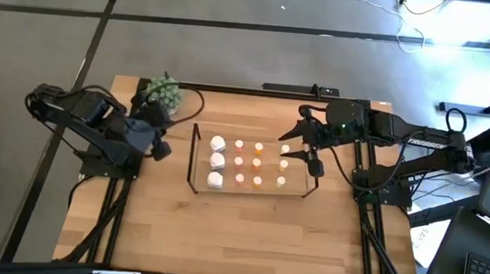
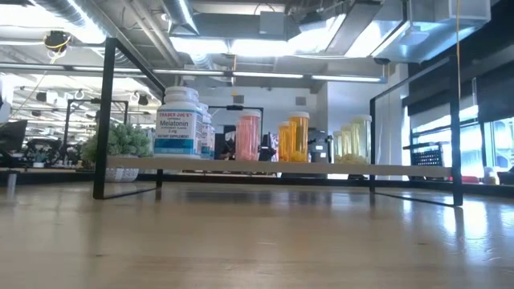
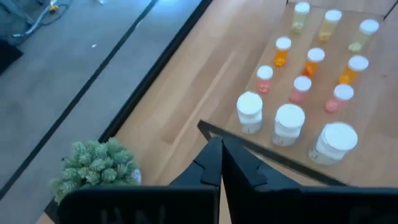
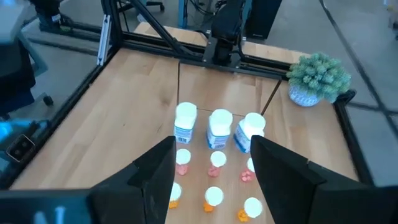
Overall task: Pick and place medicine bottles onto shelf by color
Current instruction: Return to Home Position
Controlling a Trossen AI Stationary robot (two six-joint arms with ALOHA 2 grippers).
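Table (image 2: 241,241) wood is lying nearest me. I'm seeing the shelf (image 1: 192,159) carrying all medicine bottles (image 3: 290,123), grouped by colour. Right gripper (image 4: 213,144) is hovering spread by its end, left gripper (image 3: 217,163) pressed together, empty, near the plant (image 1: 163,91). Bottles likely light, stiff, slick; I'm favouring mid-body grips.

bottles (image 1: 217,161): white, pink, orange, cream | shelf (image 1: 271,156): black frame | plant (image 1: 163,91): green

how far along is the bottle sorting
Done, it seems: the shelf holds white bottles, pink bottles, orange bottles and cream bottles, three each, grouped by colour. In hand: nothing. The right gripper is open and empty by the shelf's cream end. The left gripper is shut near the plant. Left: I see no bottle off the shelf, so probably only parking the arms.
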